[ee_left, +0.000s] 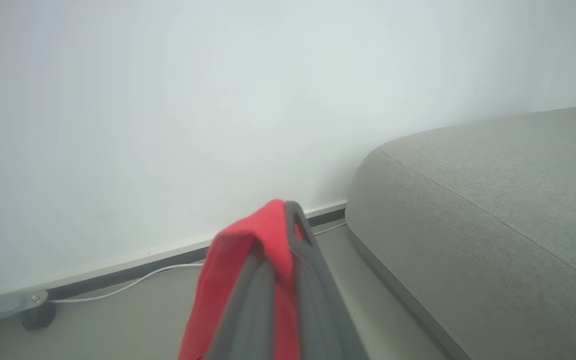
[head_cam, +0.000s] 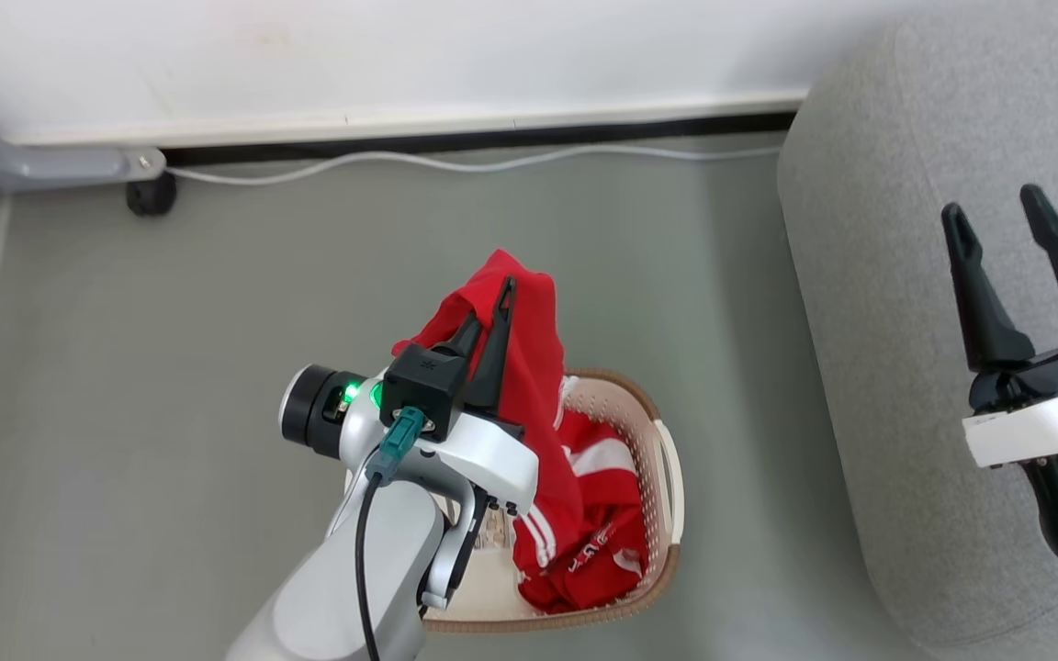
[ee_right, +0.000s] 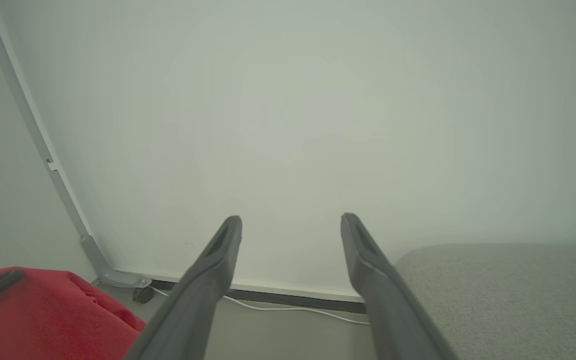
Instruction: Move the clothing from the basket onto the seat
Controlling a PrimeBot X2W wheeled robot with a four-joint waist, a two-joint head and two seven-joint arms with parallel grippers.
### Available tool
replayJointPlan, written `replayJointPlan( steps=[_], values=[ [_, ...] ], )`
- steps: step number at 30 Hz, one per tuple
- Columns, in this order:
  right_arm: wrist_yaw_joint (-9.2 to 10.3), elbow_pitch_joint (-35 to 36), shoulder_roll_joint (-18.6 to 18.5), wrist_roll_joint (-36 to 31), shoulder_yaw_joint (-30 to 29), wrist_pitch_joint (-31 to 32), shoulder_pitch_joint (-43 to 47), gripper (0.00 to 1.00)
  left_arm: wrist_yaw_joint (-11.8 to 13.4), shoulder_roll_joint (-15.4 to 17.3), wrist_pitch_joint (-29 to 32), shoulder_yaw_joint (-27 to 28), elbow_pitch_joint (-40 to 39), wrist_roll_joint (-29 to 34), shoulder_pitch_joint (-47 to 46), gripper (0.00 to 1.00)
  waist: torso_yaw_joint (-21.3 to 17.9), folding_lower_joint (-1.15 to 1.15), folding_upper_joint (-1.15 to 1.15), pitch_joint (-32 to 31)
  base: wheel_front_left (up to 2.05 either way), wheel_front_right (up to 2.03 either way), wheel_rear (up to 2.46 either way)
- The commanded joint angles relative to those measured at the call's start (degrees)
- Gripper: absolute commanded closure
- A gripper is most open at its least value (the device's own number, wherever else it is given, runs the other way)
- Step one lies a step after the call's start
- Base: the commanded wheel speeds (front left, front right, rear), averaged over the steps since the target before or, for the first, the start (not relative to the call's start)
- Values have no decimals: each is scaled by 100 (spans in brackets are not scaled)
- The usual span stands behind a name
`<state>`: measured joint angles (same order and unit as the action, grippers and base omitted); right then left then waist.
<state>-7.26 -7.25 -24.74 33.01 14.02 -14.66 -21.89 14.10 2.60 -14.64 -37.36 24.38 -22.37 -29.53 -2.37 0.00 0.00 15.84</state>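
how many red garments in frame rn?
2 that I can tell apart: a lifted garment pinched in the shut left gripper, hanging over the basket; a crumpled garment in the basket's right side. Folds merge, so more may hide underneath.

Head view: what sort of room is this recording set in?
Probably a living-room corner, perhaps staged: a grey fabric sofa, a laundry basket of red clothing on a grey floor, a white wall.

We see a white cable (head_cam: pixel 455 163) trailing along the grey-green floor (head_cam: pixel 217 321), just beside the dark skirting strip (head_cam: pixel 492 140) at the foot of a white wall (head_cam: pixel 400 55). At the left, we find a grey metal bar (head_cam: pixel 61 165) with a black caster (head_cam: pixel 151 196) beneath its end.
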Motion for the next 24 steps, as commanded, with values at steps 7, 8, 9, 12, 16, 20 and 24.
replayJointPlan(
  steps=[7,8,9,12,16,20,24],
  values=[
    [-23,-141,111,-170,88,-34,216,0,-362,31,-36,430,-354,611,-396,100,124,0,0,-527,0,0,0],
    [-23,-163,137,-188,94,-34,238,0,-408,46,-36,455,-370,669,-448,100,129,0,0,-560,0,0,0],
    [-23,-189,163,-205,102,-34,257,0,-455,58,-36,485,-372,700,-490,100,134,0,0,-599,0,0,0],
    [-23,-260,236,-249,133,-34,320,0,-622,128,-36,510,-362,786,-637,100,155,0,0,-709,0,0,0],
    [-23,-333,293,-297,175,-34,374,0,-846,233,-36,507,-250,782,-849,100,177,0,0,-807,0,0,0],
    [-23,-375,329,-320,191,-34,409,0,-1001,307,20,472,-184,762,-1003,100,190,0,0,-861,0,0,0],
    [-23,-415,356,-327,212,-34,427,0,-1122,372,139,454,-177,712,-1144,100,194,0,0,-900,0,0,0]
  ],
)
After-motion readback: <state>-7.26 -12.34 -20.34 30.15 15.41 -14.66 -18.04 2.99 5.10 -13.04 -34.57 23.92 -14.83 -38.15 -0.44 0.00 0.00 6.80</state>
